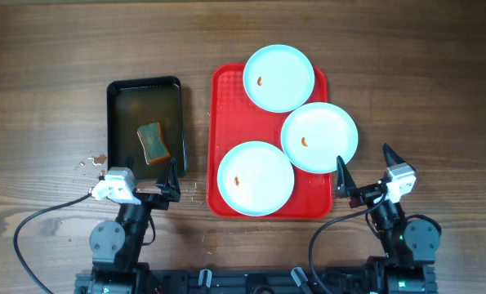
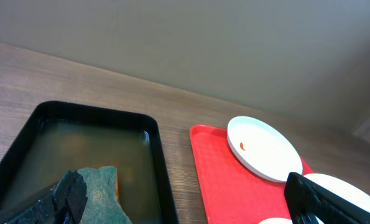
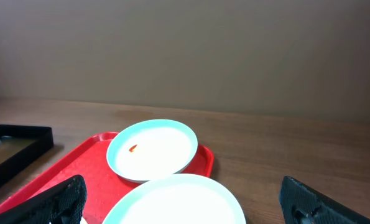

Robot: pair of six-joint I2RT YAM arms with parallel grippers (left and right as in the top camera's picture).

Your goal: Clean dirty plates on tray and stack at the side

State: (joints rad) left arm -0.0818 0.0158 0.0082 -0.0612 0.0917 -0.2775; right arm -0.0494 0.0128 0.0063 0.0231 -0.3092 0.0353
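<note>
Three pale blue plates lie on the red tray [image 1: 226, 90]: a far plate [image 1: 278, 77], a right plate [image 1: 319, 137] and a near plate [image 1: 256, 178], each with a small orange smear. My left gripper [image 1: 171, 184] is open and empty, near the front of the black tray. My right gripper [image 1: 363, 173] is open and empty, just right of the red tray's near corner. The left wrist view shows the red tray [image 2: 225, 180] and the far plate [image 2: 262, 148]. The right wrist view shows the far plate [image 3: 152, 149] and the right plate [image 3: 178, 202].
A black tray [image 1: 144, 122] of murky water stands left of the red tray, with a green and orange sponge [image 1: 153, 142] in it, also seen in the left wrist view [image 2: 101, 196]. Water drops [image 1: 90, 162] lie on the wooden table by it.
</note>
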